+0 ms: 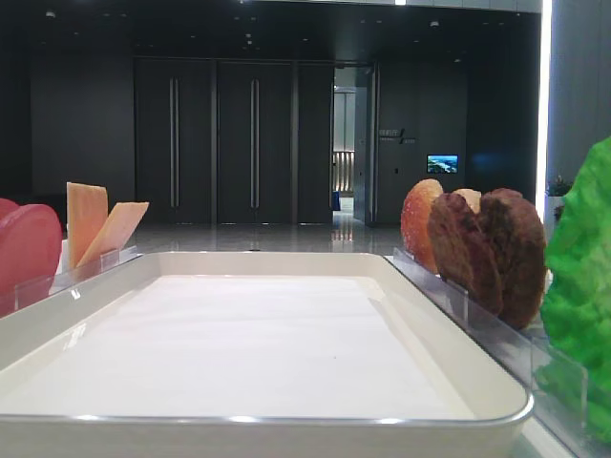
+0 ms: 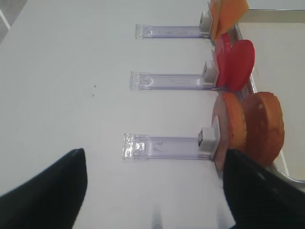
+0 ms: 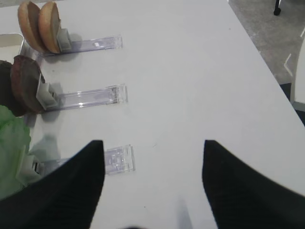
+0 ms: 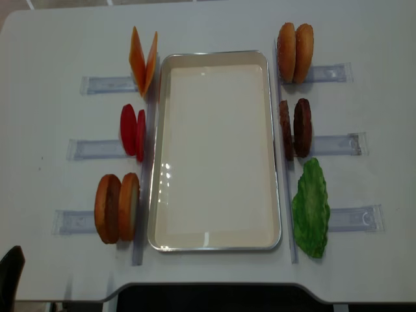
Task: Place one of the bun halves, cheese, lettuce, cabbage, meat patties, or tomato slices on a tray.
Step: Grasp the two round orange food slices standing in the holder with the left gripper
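The white tray [image 4: 214,149] lies mid-table with only its paper liner in it. To its left stand cheese [image 4: 143,60], tomato slices [image 4: 132,132] and bun halves [image 4: 117,208]. To its right stand more bun halves [image 4: 296,44], meat patties [image 4: 296,128] and lettuce [image 4: 311,208]. No cabbage shows. My left gripper [image 2: 155,162] hangs open over bare table, its right finger close beside the near bun halves [image 2: 248,126]. My right gripper [image 3: 153,145] is open and empty, just right of the lettuce [image 3: 12,143].
Clear plastic holders [image 4: 91,149] run outward from each food stack on both sides of the tray. The end of the lettuce holder [image 3: 119,160] lies by my right gripper's left finger. The table's right edge [image 3: 267,62] drops to grey floor.
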Robot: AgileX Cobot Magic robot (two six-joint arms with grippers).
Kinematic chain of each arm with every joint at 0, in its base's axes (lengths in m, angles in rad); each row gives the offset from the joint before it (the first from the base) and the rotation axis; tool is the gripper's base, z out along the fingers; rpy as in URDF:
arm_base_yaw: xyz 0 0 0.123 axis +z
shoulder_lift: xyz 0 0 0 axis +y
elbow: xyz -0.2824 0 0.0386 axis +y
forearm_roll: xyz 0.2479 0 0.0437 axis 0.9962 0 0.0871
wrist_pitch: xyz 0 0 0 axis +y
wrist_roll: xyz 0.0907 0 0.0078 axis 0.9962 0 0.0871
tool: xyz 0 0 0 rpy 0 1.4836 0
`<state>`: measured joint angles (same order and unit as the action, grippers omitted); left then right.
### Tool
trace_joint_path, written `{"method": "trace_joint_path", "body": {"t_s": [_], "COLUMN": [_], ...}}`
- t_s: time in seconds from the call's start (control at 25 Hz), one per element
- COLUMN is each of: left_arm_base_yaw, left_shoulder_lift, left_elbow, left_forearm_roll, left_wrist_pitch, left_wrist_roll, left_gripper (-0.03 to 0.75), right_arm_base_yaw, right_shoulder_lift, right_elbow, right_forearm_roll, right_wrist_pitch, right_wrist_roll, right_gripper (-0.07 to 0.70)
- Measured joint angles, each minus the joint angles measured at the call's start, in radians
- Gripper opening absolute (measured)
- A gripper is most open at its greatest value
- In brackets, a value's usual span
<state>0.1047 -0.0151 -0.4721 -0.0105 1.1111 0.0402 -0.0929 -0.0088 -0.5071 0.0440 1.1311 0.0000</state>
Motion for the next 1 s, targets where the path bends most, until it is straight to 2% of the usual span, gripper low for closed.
{"method": "trace_joint_path", "body": {"t_s": [0.44, 0.52, 0.68, 0.92, 1.0], "left_arm_base_yaw": [0.000, 0.000, 0.000, 0.000, 0.000], "left_shoulder_lift": [0.000, 0.020, 0.151, 0.338, 0.412], "left_elbow": [0.000, -0.008, -0.058, -0.130, -0.164], "left_forearm_roll": [0.000, 0.000, 0.000, 0.000, 0.000], "left_wrist_pitch": [0.001, 0.016, 0.078, 0.106, 0.130], "left_wrist_roll": [0.000, -0.001, -0.019, -0.023, -0.028], "left_gripper": [0.692, 0.692, 0.671, 0.642, 0.641], "right_arm_base_yaw": [0.000, 0.000, 0.000, 0.000, 0.000], "right_shoulder_lift": [0.000, 0.000, 0.000, 0.000, 0.000], "right_elbow": [0.000, 0.000, 0.000, 0.000, 0.000], "right_forearm_roll": [0.000, 0.000, 0.000, 0.000, 0.000], "right_wrist_pitch": [0.000, 0.000, 0.000, 0.000, 0.000], "right_wrist_roll": [0.000, 0.000, 0.000, 0.000, 0.000], "right_gripper": [0.426, 0.426, 0.426, 0.426, 0.426]}}
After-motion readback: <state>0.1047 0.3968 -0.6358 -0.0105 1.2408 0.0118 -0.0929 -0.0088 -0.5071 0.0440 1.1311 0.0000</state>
